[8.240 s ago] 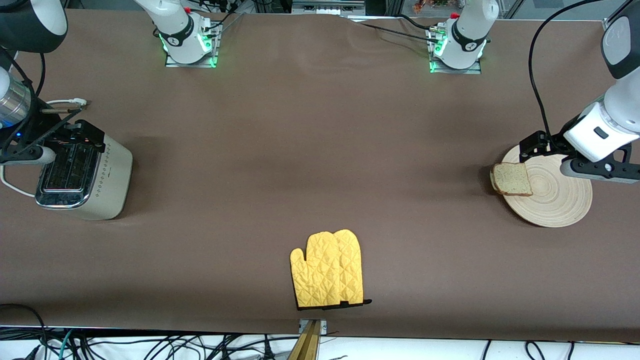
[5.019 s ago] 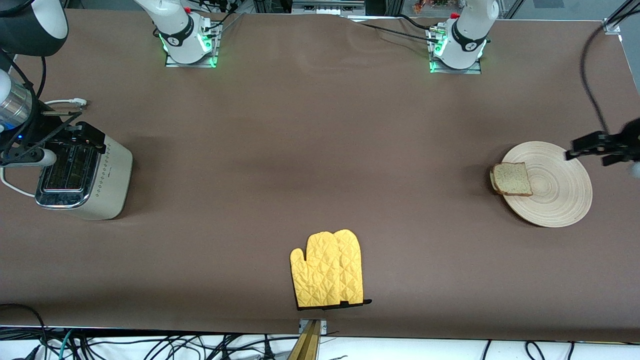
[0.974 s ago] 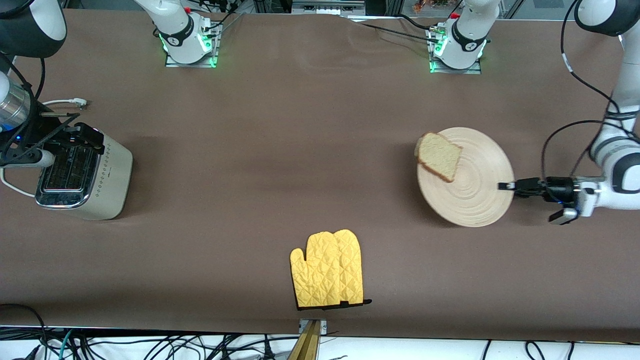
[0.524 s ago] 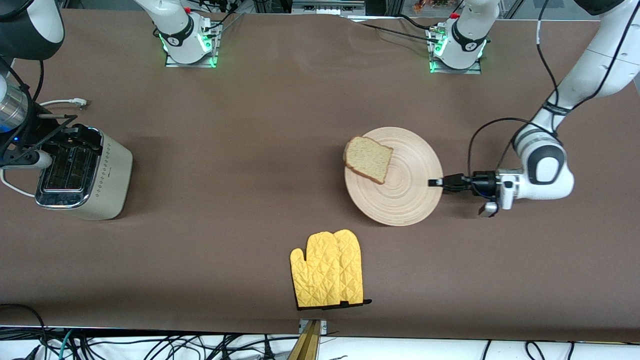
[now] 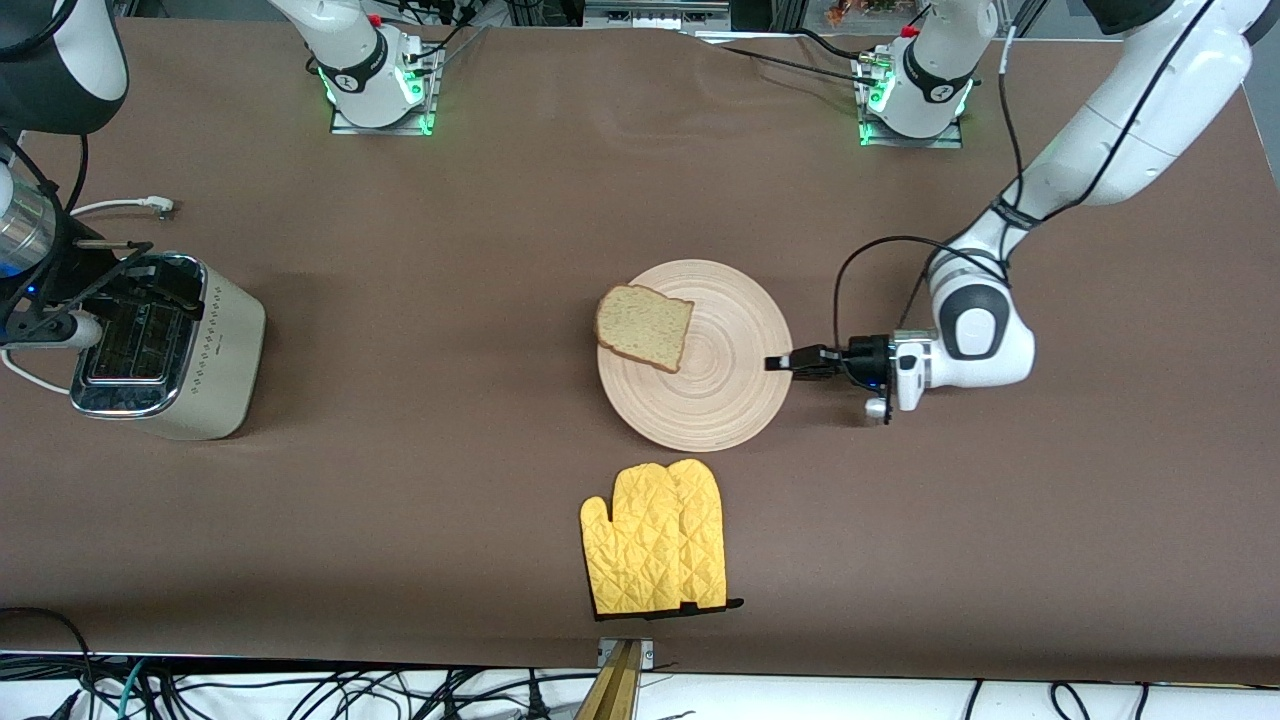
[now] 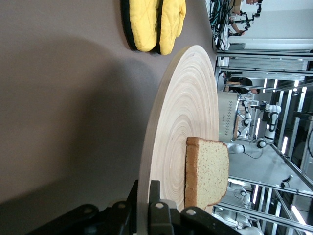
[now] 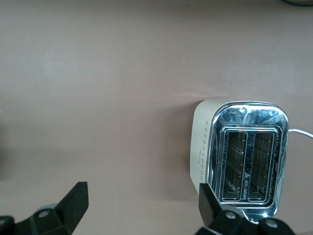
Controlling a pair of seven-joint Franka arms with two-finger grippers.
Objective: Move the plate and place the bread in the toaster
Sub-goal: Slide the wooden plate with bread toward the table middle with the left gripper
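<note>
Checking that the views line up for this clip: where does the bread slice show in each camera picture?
Front view: the bread lies on the plate, at the rim toward the right arm's end of the table.
Left wrist view: the bread is on the plate, whose rim the left gripper clamps.
Right wrist view: not in it; only the toaster and the open right gripper.
Shared landmark: the yellow oven mitt, in front and left wrist views.
</note>
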